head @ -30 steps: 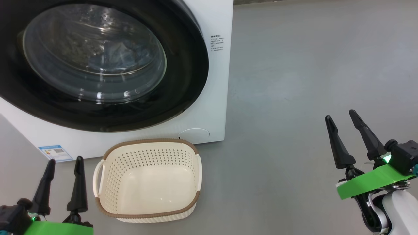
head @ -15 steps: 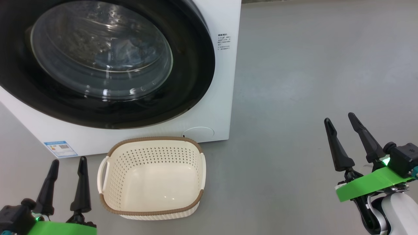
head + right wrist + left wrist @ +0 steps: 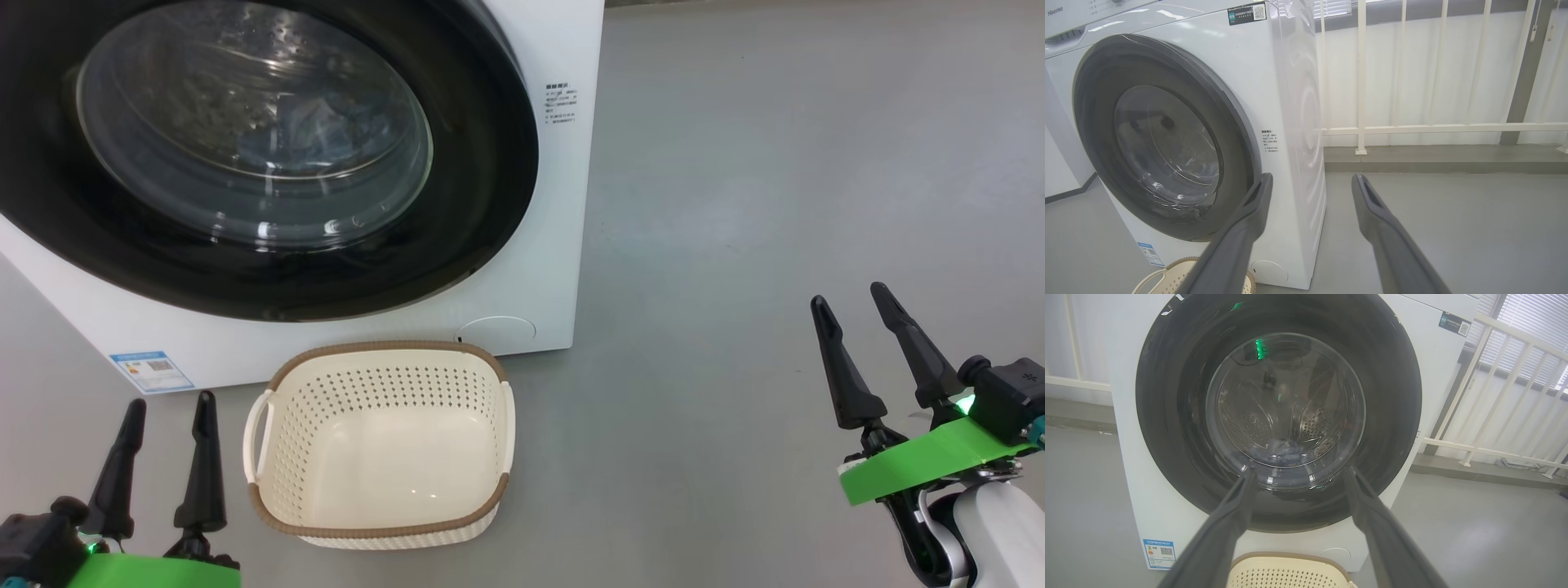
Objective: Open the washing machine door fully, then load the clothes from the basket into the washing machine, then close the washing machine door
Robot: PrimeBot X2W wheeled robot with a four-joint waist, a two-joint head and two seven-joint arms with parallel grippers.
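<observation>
The door (image 3: 482, 220) of the washing machine (image 3: 555, 261) lies flush against the white front in the head view and in both wrist views; we find no gap at its rim. The basket (image 3: 375, 349) stands on the floor (image 3: 735, 204) at 6 o'clock of the door, near the machine, and is bare inside. Low behind the glass (image 3: 1286, 396) is a bluish heap that we take for the clothes (image 3: 1286, 451); the print is too dim to read. The left claw (image 3: 169, 400) hangs at 9 o'clock of the basket, just beside it, fingers spread with nothing between them. The right claw (image 3: 849, 295) hangs well apart at 3 o'clock, over bare floor, likewise spread and empty. We judge the loading done and the closing step at or past its end. The next move calls for little: confirm that the latch holds. If it does not, press the door's rim on the side away from the hinge, a side we cannot tell from here.
</observation>
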